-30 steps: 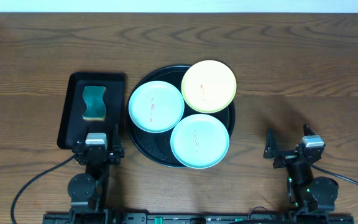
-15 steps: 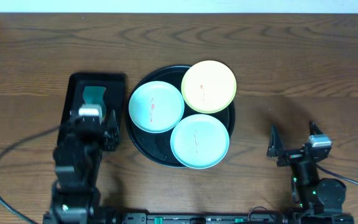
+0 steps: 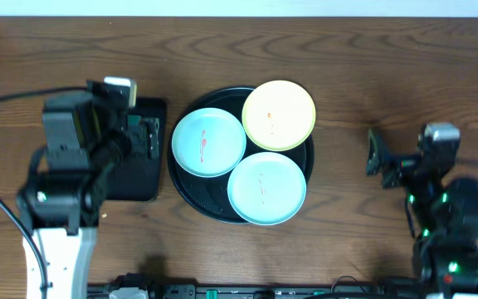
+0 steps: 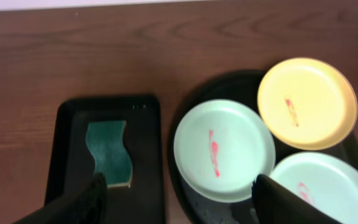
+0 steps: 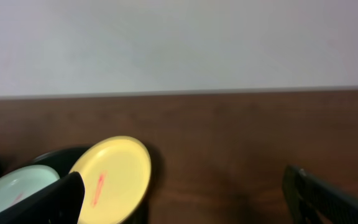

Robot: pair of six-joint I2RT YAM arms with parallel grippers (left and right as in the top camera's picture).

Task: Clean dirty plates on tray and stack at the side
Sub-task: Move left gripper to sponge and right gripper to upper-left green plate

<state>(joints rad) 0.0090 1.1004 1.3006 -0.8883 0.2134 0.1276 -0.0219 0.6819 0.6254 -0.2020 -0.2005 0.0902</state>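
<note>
Broadly, the wooden table (image 3: 405, 75) is the biggest thing, and the round black tray (image 3: 197, 195) sits at its middle; every place below is given from that tray. Just left of it lies the smaller rectangular tray (image 4: 145, 162).

The left gripper (image 4: 179, 180) hangs above the rectangular tray, on the side nearest the round one. Its fingers are spread wide and hold nothing. The right gripper (image 5: 182, 177) waits well to the right of the tray over bare wood, likewise spread and empty.

On the tray sit all 3 plates, crowded edge to edge:
- the yellow plate (image 3: 279, 115) is at the far right, overhanging the rim
- 1 mint plate (image 3: 209, 142) is at the left
- the other mint plate (image 3: 266, 188) is at the near side, also reaching past the rim

Each shows a thin reddish smear in its centre, so no cleaning looks done, and nothing is stacked at the side yet.

Smallest is the green sponge (image 4: 109, 154), lying flat in the rectangular tray.

Risks, as I judge them:
- The sponge lies low on a shallow floor, so fingers closing too high would skim over it.
- Fingers closing too low would jam on the rectangular tray and shove it toward the round one.
- The plates look light, and 2 overhang the rim, so wiping pressure off-centre could tip 1 or slide it into its neighbours unless the other arm steadies it.
</note>
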